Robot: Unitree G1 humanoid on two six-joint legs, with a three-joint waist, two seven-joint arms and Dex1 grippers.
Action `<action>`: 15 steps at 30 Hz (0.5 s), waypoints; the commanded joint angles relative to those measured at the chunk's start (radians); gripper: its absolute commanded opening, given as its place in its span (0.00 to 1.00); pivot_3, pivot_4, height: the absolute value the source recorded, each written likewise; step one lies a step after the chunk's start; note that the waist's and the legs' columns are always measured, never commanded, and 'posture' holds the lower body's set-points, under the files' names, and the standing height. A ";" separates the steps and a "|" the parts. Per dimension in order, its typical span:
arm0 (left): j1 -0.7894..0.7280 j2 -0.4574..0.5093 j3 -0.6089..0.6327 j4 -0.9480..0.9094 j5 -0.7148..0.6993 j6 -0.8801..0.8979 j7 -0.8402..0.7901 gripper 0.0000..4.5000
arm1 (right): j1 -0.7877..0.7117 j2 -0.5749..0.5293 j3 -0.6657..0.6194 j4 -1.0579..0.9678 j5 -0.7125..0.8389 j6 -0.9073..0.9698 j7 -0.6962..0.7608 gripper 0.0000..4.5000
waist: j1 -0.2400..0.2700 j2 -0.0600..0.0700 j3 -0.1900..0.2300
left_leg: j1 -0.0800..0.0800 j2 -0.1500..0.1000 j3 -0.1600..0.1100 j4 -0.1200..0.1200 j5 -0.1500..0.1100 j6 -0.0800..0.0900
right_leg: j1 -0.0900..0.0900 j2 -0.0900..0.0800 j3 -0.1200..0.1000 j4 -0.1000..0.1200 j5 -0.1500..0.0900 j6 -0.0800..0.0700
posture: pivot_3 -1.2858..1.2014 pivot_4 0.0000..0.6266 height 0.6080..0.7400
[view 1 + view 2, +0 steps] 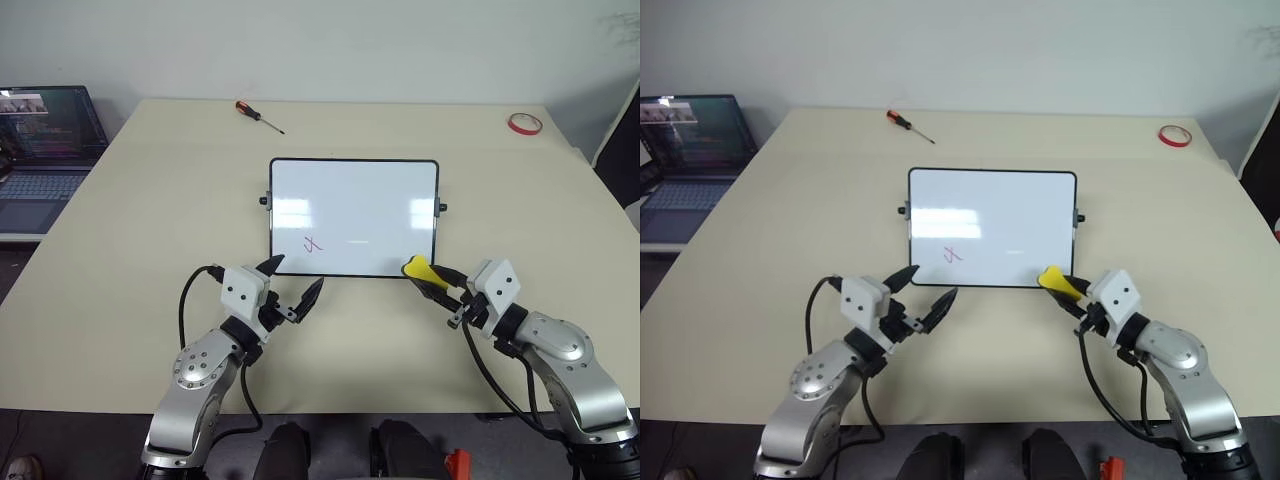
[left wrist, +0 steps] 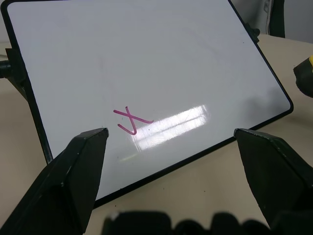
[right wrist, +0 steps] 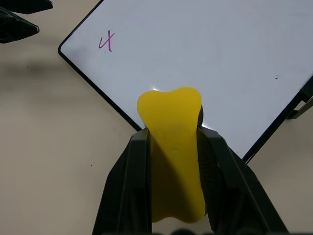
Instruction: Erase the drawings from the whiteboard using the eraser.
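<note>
beige table (image 1: 130, 250), pale wall (image 1: 320, 40)

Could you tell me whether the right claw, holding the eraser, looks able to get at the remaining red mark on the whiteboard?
Probably yes: right claw holds the eraser at the whiteboard corner; bare board lies before the red mark.

Whiteboard (image 1: 354, 215) flat at table centre, black-framed, glossy, largely clean. One pink X-like drawing (image 1: 314, 243) remaining near its near-left corner. Yellow eraser (image 1: 419, 270) raised over the near-right corner, squeezed between right gripper (image 1: 436, 280) fingers.
</note>
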 commanded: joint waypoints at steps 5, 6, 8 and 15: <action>-0.001 -0.006 -0.002 -0.036 -0.002 -0.010 0.005 1.00 | -0.039 0.012 0.006 -0.001 -0.006 -0.035 0.006 0.22 | 0.000 0.000 0.000 | 0.000 0.000 0.000 0.000 0.000 0.000 | 0.000 0.000 0.000 0.000 0.000 0.000 | 0.52 0.24 1.00; 0.000 -0.006 -0.001 -0.036 -0.002 -0.011 0.004 1.00 | -0.045 0.014 0.007 0.004 -0.010 -0.038 0.003 0.22 | 0.000 0.000 0.000 | 0.000 0.000 0.000 0.000 0.000 0.000 | 0.000 0.000 0.000 0.000 0.000 0.000 | 0.52 0.24 1.00; 0.000 -0.004 0.003 -0.035 -0.002 -0.012 0.004 1.00 | -0.061 0.021 0.009 0.016 -0.022 -0.047 -0.009 0.22 | 0.000 0.000 0.000 | 0.000 0.000 0.000 0.000 0.000 0.000 | 0.000 0.000 0.000 0.001 0.000 0.000 | 0.52 0.24 1.00; 0.003 -0.009 -0.001 -0.031 0.002 -0.017 0.008 1.00 | -0.228 0.104 0.094 0.153 -0.135 -0.134 -0.062 0.22 | -0.004 0.000 0.000 | 0.003 0.000 0.002 0.001 0.000 0.000 | 0.000 0.000 0.002 0.004 0.000 0.000 | 0.52 0.24 1.00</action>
